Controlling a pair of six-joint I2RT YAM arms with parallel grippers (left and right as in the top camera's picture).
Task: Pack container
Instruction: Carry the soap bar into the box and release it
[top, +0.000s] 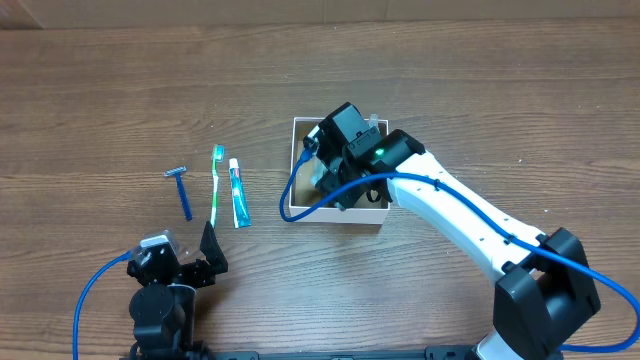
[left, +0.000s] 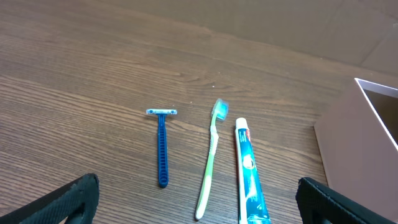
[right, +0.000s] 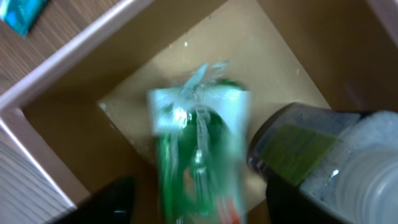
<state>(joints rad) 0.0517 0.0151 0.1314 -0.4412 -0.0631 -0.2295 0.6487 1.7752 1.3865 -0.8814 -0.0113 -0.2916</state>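
Bench (top: 100, 100): brown wood grain, matt.

- Nearest, at 7 o'clock: left gripper (top: 180, 258), fingers spread wide, nothing held.
- Beyond it, three toiletries laid side by side, apart: one blue razor (top: 183, 190), one green toothbrush (top: 216, 185), one toothpaste tube (top: 238, 195).
- One container (top: 330, 216) set at centre, at 3 o'clock of tube.
- Right gripper (top: 335, 180) positioned inside container; fingers opening, view blurred.
- Seen inside: one green packet (right: 199, 143), one clear bottle (right: 323, 155) at its 3 o'clock.
- Farthest, at 12 o'clock: tan board (top: 300, 10) along bench edge.
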